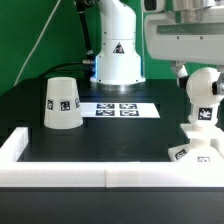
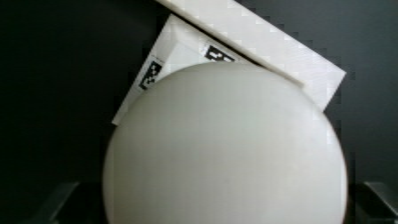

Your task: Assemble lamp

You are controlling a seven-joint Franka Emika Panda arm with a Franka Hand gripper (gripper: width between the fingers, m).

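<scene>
The round-headed bulb (image 1: 203, 98) stands upright on the flat square base (image 1: 188, 153) at the exterior view's right, close to the front wall. My gripper (image 1: 196, 68) is around the bulb's head, its jaws closed on either side. In the wrist view the bulb's head (image 2: 222, 140) fills the picture. The dark fingers (image 2: 57, 205) show at the lower corners against the bulb, so the gripper (image 2: 217, 208) is closed on it. Part of the base (image 2: 175, 60) shows behind the bulb. The cone shade (image 1: 60, 104) stands alone at the exterior view's left.
The marker board (image 1: 115, 108) lies at the table's middle in front of the white robot pedestal (image 1: 117, 55). A low white wall (image 1: 100, 170) borders the front and sides; it also shows in the wrist view (image 2: 258, 45).
</scene>
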